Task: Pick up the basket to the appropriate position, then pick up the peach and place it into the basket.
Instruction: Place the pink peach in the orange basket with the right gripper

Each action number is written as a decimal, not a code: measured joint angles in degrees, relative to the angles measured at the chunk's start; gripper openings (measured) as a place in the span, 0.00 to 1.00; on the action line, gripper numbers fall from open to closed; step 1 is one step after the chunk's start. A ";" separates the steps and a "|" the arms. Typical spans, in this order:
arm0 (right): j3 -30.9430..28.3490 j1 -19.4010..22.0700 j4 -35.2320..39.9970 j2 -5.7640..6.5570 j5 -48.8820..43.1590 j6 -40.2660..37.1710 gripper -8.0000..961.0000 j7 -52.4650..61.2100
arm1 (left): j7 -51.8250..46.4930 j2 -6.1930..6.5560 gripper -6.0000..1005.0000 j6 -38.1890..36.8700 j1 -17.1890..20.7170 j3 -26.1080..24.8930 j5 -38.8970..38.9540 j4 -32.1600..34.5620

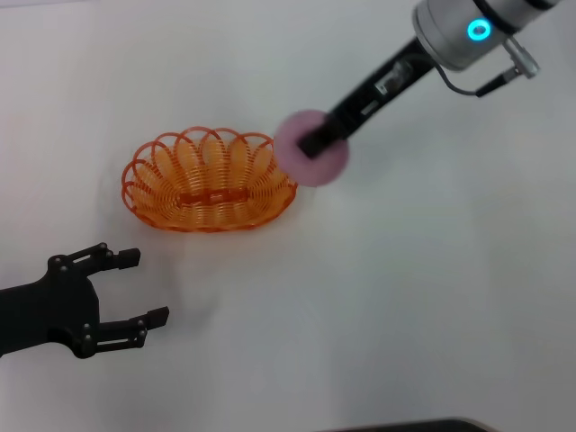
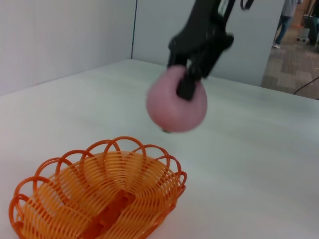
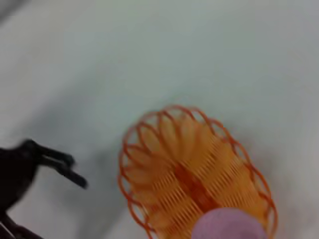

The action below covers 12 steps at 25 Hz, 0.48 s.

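Observation:
The orange openwork basket (image 1: pixel 209 180) rests on the white table, empty. The pink peach (image 1: pixel 312 149) hangs in the air just beyond the basket's right rim, with my right gripper (image 1: pixel 317 142) shut on it from above. The left wrist view shows the peach (image 2: pixel 176 106) held above the table past the basket (image 2: pixel 99 196). In the right wrist view the peach (image 3: pixel 230 225) sits at the picture's lower edge over the basket (image 3: pixel 194 172). My left gripper (image 1: pixel 144 288) stands open near the table's front left, apart from the basket.
The white table (image 1: pixel 432 288) stretches around the basket with nothing else on it. A grey wall (image 2: pixel 60 40) and a room corner show behind the table in the left wrist view.

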<state>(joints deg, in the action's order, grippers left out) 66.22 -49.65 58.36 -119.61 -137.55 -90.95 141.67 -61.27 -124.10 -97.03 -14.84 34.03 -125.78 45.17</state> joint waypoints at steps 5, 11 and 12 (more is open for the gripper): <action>-0.10 -0.35 1.26 -0.04 4.47 0.47 0.28 -0.99 | -0.18 0.00 0.86 0.06 -0.01 -0.10 0.02 0.00; 2.37 -0.48 0.09 -0.40 8.77 5.49 0.30 -1.91 | -0.18 0.00 0.86 0.46 -0.10 -0.11 0.11 -0.04; 2.95 -0.49 -0.28 -0.43 9.11 6.28 0.30 -2.00 | -0.19 0.00 0.86 0.50 -0.12 -0.11 0.11 -0.05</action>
<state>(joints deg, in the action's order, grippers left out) 69.17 -50.14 58.09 -120.04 -128.44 -84.67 139.67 -61.46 -124.11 -96.52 -14.97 33.92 -125.67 45.12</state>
